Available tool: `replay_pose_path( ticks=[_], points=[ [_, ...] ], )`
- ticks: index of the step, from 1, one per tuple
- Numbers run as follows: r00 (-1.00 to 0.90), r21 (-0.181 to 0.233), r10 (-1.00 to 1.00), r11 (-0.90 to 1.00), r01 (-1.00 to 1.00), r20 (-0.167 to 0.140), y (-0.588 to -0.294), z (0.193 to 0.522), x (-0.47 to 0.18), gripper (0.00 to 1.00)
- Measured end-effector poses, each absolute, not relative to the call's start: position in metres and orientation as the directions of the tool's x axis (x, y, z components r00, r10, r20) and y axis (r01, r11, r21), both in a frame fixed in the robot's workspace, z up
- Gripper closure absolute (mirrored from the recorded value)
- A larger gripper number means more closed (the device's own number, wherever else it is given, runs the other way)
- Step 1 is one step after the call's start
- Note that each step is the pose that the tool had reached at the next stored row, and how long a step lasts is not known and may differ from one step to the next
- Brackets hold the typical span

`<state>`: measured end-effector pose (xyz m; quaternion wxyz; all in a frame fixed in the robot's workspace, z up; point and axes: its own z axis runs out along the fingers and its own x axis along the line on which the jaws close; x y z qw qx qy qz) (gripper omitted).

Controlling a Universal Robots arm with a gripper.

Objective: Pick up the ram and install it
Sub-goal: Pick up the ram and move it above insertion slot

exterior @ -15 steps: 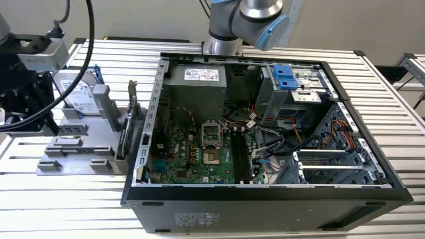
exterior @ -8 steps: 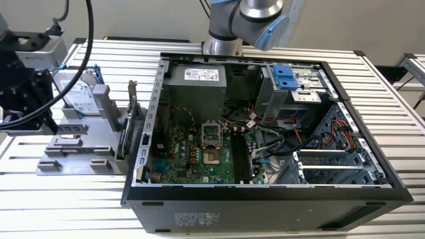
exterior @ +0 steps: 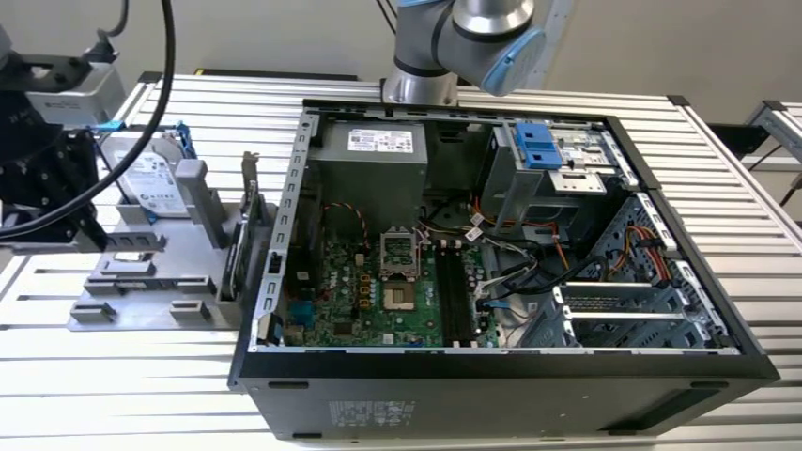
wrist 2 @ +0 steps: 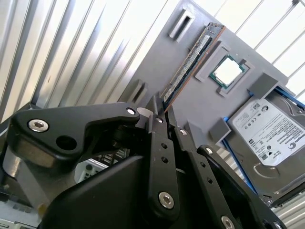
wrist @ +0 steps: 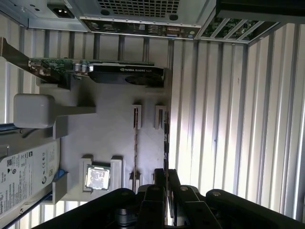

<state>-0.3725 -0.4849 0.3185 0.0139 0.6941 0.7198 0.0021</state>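
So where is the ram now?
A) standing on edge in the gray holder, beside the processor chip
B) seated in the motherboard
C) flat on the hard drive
A: the second wrist view shows the ram on edge in the gray holder, next to the processor chip.

You have an open computer case (exterior: 501, 385) lying on the slatted metal surface (exterior: 701, 150), its green motherboard (exterior: 363, 291) facing up. At the exterior view's left, just beside the case, a grey tray (exterior: 138, 301) carries a hard drive (exterior: 148, 183). The black end effector (exterior: 75, 221) hangs over that tray.
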Motion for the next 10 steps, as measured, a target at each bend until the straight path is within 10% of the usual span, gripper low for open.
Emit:
replay_pose_path(
  ticks=[10],
  points=[
    [-0.034,0.022,0.999,0.034,0.999,-0.017,-0.4849,0.3231,-0.3725,1.0]
  ],
)
